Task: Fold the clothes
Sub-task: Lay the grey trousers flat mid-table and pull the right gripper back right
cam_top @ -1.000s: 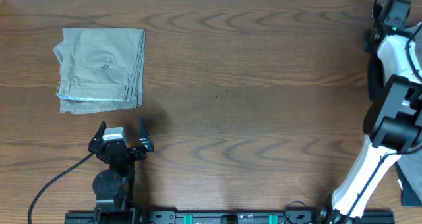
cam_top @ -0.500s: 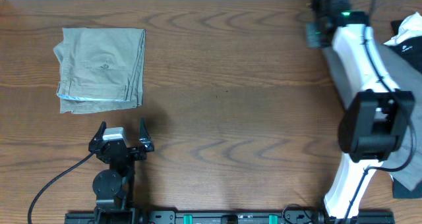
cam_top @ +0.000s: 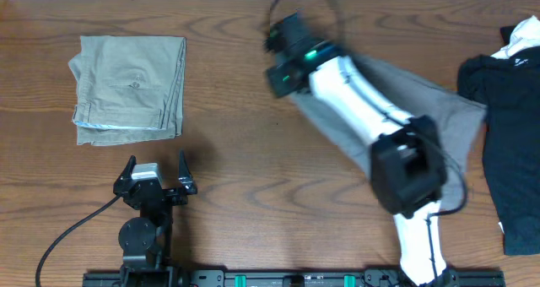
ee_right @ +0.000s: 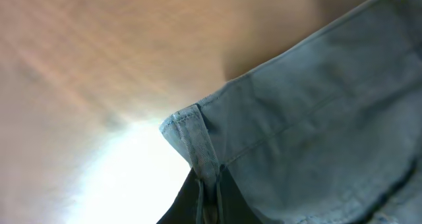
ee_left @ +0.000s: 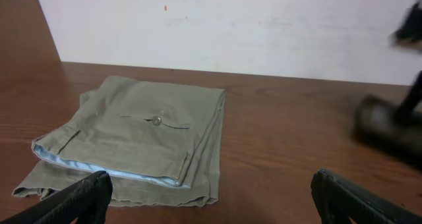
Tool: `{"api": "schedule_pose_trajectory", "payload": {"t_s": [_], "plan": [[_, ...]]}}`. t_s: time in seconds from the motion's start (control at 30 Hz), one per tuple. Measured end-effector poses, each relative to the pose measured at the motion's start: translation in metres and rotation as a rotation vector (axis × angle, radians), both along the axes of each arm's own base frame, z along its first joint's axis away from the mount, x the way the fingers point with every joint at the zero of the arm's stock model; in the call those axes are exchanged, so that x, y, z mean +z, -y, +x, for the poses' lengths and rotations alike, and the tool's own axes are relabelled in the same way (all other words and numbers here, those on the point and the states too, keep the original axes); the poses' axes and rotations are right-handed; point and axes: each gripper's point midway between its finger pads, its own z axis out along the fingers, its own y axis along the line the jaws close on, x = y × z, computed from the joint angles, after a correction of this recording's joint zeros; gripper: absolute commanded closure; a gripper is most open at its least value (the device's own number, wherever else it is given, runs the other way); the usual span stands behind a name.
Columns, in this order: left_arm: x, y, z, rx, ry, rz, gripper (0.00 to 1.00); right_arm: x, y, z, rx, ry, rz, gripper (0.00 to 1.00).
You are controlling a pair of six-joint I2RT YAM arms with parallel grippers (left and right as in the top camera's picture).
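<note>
Holding a stitched corner of the grey shorts [cam_top: 439, 101], the right gripper [ee_right: 206, 201] is pinched nearly shut on the cloth; wrist view shows the edge nipped between its fingers. Overhead puts that gripper at far centre of the bench [cam_top: 253, 194], arm blurred. The shorts trail from it toward the right and nearer, so the long axis runs diagonal, far-centre to mid-right. The free end stops just short of the black garment [cam_top: 506, 135] at the right edge.

Left gripper [cam_top: 157, 167] sits near left, jaws wide, holding nothing, well apart from the shorts. Folded khaki trousers [cam_top: 131, 89] lie far left, just beyond it.

Likely step: bringing the shorts to centre to lay flat. The right arm is the one on the cloth; the left would need to reach right and far for a second corner.

Hard to tell: the arm covers the middle of the shorts, and whether the held corner is waistband or hem, and how much cloth rests on the bench, cannot be made out.
</note>
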Motion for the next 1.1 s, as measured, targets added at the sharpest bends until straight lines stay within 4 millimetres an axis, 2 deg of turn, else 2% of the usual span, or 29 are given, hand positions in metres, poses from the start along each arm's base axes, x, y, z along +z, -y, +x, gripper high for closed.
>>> {"api": "schedule_pose_trajectory", "payload": {"t_s": [0.07, 0.17, 0.33, 0.37, 0.4, 0.47, 0.53, 0.67, 0.8, 0.87, 0.93, 1.0, 1.07, 1.1], "plan": [[0.000, 0.000, 0.000, 0.000, 0.000, 0.000, 0.02, -0.015, -0.024, -0.019, 0.055, -0.028, -0.013, 0.94], [0.000, 0.000, 0.000, 0.000, 0.000, 0.000, 0.02, -0.030, -0.048, -0.041, 0.114, -0.053, -0.028, 0.97], [0.000, 0.000, 0.000, 0.000, 0.000, 0.000, 0.02, -0.035, -0.072, -0.064, 0.176, -0.069, -0.023, 0.93], [0.000, 0.000, 0.000, 0.000, 0.000, 0.000, 0.02, -0.035, -0.075, -0.068, 0.184, -0.075, -0.016, 0.89], [0.000, 0.000, 0.000, 0.000, 0.000, 0.000, 0.02, -0.035, -0.077, -0.070, 0.187, -0.082, -0.011, 0.78], [0.000, 0.000, 0.000, 0.000, 0.000, 0.000, 0.02, -0.035, -0.080, -0.074, 0.192, -0.099, 0.002, 0.35], [0.000, 0.000, 0.000, 0.000, 0.000, 0.000, 0.02, -0.035, -0.083, -0.080, 0.204, -0.124, 0.021, 0.27], [0.000, 0.000, 0.000, 0.000, 0.000, 0.000, 0.02, -0.033, -0.080, -0.090, 0.214, -0.184, 0.042, 0.23], [0.000, 0.000, 0.000, 0.000, 0.000, 0.000, 0.02, -0.010, -0.060, -0.088, 0.183, -0.213, 0.055, 0.21], [0.000, 0.000, 0.000, 0.000, 0.000, 0.000, 0.02, 0.014, -0.034, -0.081, 0.134, -0.218, 0.055, 0.20], [0.000, 0.000, 0.000, 0.000, 0.000, 0.000, 0.02, 0.046, 0.002, -0.075, 0.065, -0.214, 0.051, 0.21], [0.000, 0.000, 0.000, 0.000, 0.000, 0.000, 0.02, 0.070, 0.034, -0.073, 0.004, -0.209, 0.042, 0.22], [0.000, 0.000, 0.000, 0.000, 0.000, 0.000, 0.02, 0.091, 0.073, -0.071, -0.079, -0.211, 0.025, 0.30], [0.000, 0.000, 0.000, 0.000, 0.000, 0.000, 0.02, 0.099, 0.096, -0.073, -0.133, -0.233, 0.011, 0.40]]}}
